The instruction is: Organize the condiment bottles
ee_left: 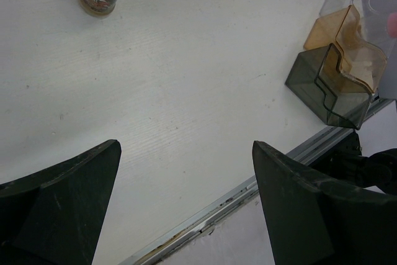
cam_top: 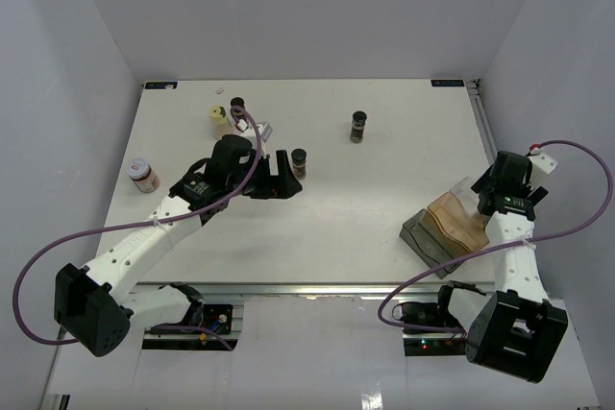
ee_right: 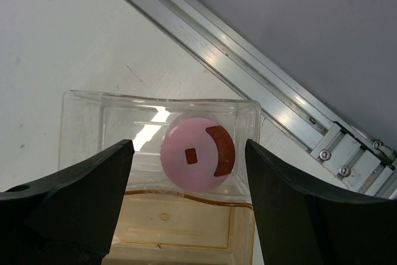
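- Five small cylindrical spice jars stand on the white tabletop (cam_top: 384, 208), and a sixth stands in a holder. All are upright, long axis vertical and cap up.
- A dark brown jar with a black cap (cam_top: 236, 104) and a pale-yellow-lidded jar (cam_top: 218, 115) stand just beside each other near the far left corner.
- A pink-lidded jar with a reddish label (cam_top: 142, 175) stands alone by the left edge. Its printing is too small to read.
- A second dark brown, black-capped jar (cam_top: 299, 161) stands just beside the left arm's fingers (ee_left: 62, 197), on their far side.
- A third dark brown, black-capped jar (cam_top: 359, 127) stands apart, toward the far middle. Its label shows in the left wrist view, but the print is blurred.
- The left arm's fingers are spread wide with bare tabletop between them.
- A stepped plastic holder (cam_top: 423, 237) with clear, amber and smoke-grey compartments sits at the near right.
- A second pink-lidded jar (ee_right: 186, 169) stands in the clear compartment, seen from straight above. Its lid carries a dark red arc and a small dark red rectangle, with no letters.
- The right arm's fingers (ee_right: 74, 197) are spread, one on each side of that lid in the wrist view. They do not touch the jar.
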`<move>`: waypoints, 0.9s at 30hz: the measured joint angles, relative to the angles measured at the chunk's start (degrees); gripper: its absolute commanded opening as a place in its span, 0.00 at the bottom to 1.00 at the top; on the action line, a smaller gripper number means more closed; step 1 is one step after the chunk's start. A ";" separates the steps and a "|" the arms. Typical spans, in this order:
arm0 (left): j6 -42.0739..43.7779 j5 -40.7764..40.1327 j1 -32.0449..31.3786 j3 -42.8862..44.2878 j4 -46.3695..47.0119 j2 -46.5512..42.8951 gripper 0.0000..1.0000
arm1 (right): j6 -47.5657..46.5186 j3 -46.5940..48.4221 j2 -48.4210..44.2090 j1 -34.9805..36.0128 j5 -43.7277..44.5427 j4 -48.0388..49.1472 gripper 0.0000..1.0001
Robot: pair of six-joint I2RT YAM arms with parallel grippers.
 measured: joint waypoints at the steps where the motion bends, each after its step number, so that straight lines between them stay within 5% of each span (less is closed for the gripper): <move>1: 0.05 -0.25 0.00 0.40 -0.09 0.00 0.98 | -0.45 1.13 -0.24 0.00 -0.54 -0.35 0.84; 10: 0.40 -4.91 0.00 2.21 0.42 0.00 0.98 | -4.94 13.40 1.79 2.45 -7.74 -2.21 0.89; 20: 1.47 -9.62 0.00 1.27 0.86 -2.32 0.98 | -10.08 28.47 16.93 25.00 -15.40 -0.32 0.92; 27: 1.66 -9.64 0.00 -0.68 2.01 -3.14 0.98 | -14.06 35.83 28.76 31.95 -24.53 6.01 0.93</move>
